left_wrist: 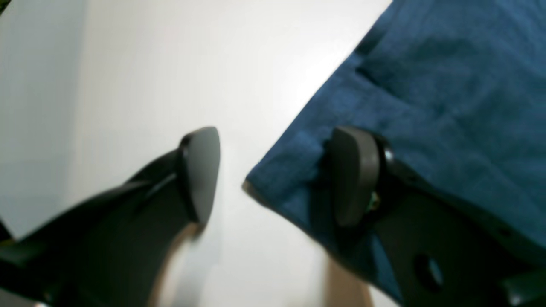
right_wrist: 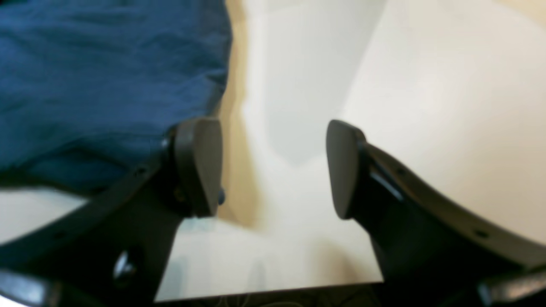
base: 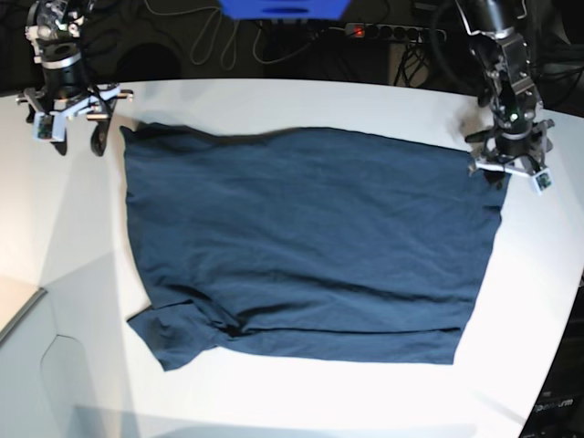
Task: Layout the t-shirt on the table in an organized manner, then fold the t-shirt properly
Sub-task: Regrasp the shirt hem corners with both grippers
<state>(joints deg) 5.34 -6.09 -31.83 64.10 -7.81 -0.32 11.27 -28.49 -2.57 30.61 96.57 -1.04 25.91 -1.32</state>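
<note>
T-shirt (base: 301, 246) spread flat on table (base: 538, 301), a corner beside one pad of each gripper, left (left_wrist: 277, 175) and right (right_wrist: 273, 166) jaws open, gripping nothing.

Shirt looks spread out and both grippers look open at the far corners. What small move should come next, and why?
Probably close the left gripper on the shirt corner. The t-shirt lies spread on the table, and the left gripper and right gripper stand open, with the shirt's corner between the left gripper's pads. One sleeve at the near edge looks bunched and may need smoothing next.
</note>
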